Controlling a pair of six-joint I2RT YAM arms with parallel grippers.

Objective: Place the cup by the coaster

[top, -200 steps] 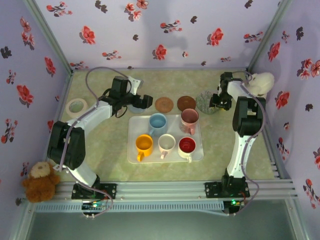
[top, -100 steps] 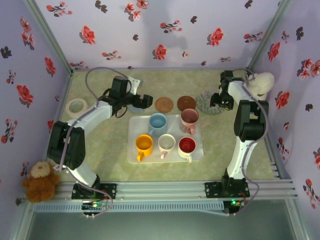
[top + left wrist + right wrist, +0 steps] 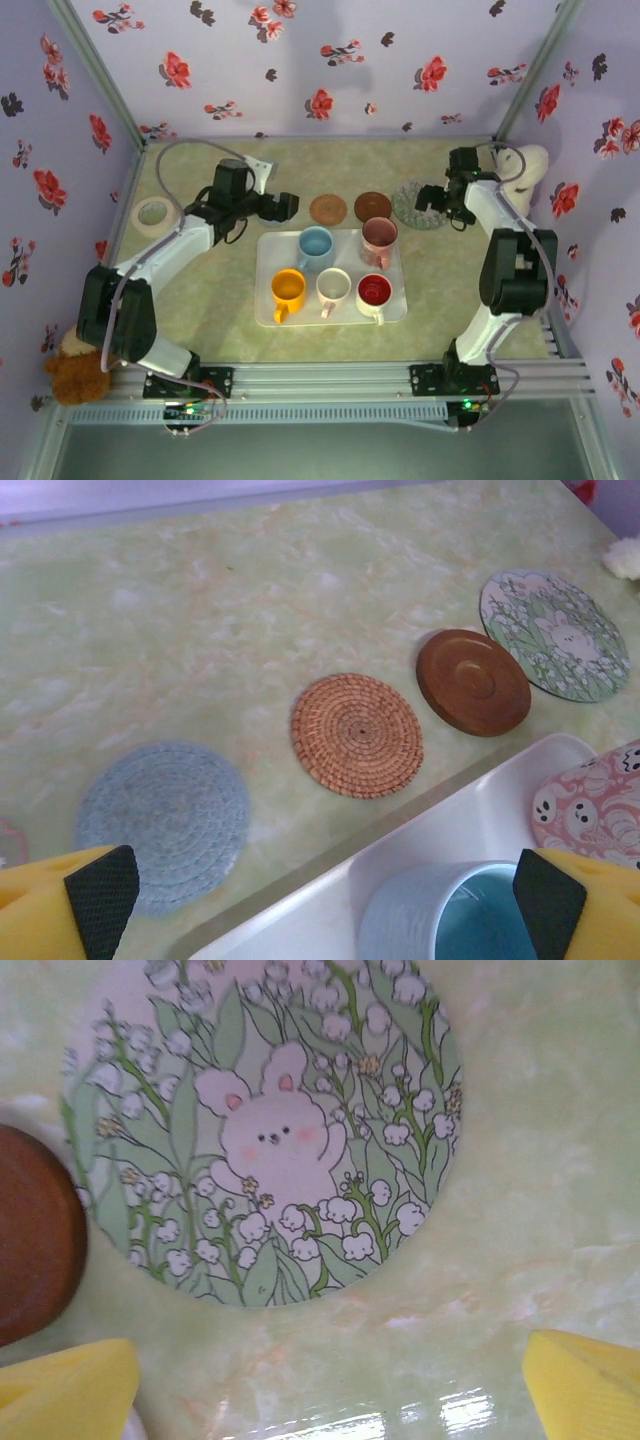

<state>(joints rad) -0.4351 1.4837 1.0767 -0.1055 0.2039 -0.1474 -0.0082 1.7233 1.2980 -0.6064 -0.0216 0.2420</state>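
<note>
**Both grippers empty, cups waiting in the tray**

Pale green marbled table (image 3: 210,290), boxed in by floral walls, carries a white plastic tray (image 3: 330,318) of five mugs. Likeliest target is the light blue glazed cup (image 3: 440,920), standing in the tray's far left corner, just below the left gripper (image 3: 285,206), whose fingers are spread wide around nothing. It looks rigid, weighty, slick and breakable, so pinching the rim wall seems safest.

The right gripper (image 3: 325,1385) hangs spread and empty by the round bunny-printed coaster (image 3: 262,1130). A pink patterned mug (image 3: 379,238) stands near, and the tray's lip must be cleared. Just beyond the tray lie a grey-blue woven coaster (image 3: 163,815), a round rattan coaster (image 3: 357,734) and a dark wooden coaster (image 3: 473,681).
</note>
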